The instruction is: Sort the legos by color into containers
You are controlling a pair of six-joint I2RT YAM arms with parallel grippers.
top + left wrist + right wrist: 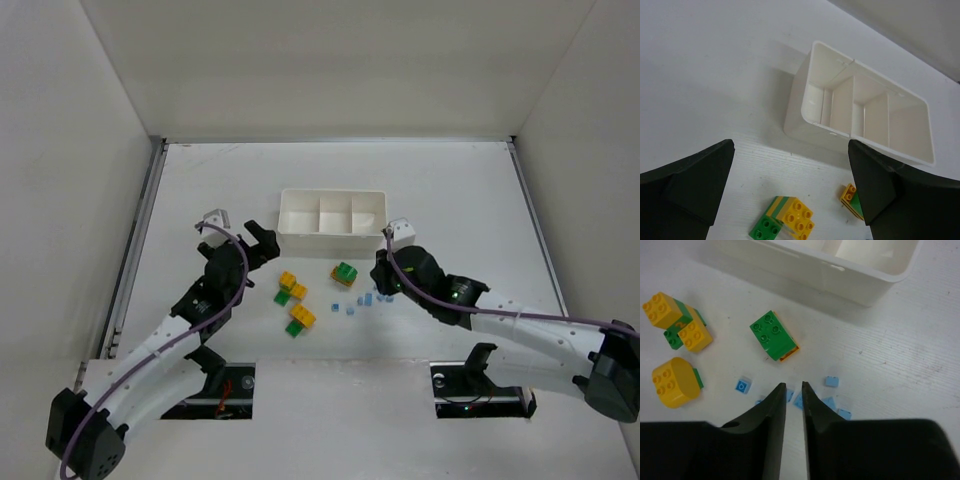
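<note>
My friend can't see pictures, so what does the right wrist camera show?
The right tool, its two black fingers almost together, points down at tiny light blue pieces on the white table. Ahead lies a green brick on a yellow one, more yellow and green bricks sit to the left, and the white tray is at the top.

The tray (330, 241) is plain white, dividers included, and sits on a white table (450, 190) (up close, the tabletop shows a faint fine grain). The studded bricks (291, 288) are yellow and green. One green brick (772, 335) shows a yellow-orange edge beneath. The tiny pieces (366, 299) are light blue. The left gripper (260, 238) and right gripper (792, 386) are black. The arms (150, 360) are white with black joints, and a purple cable (530, 312) runs along each.
</note>
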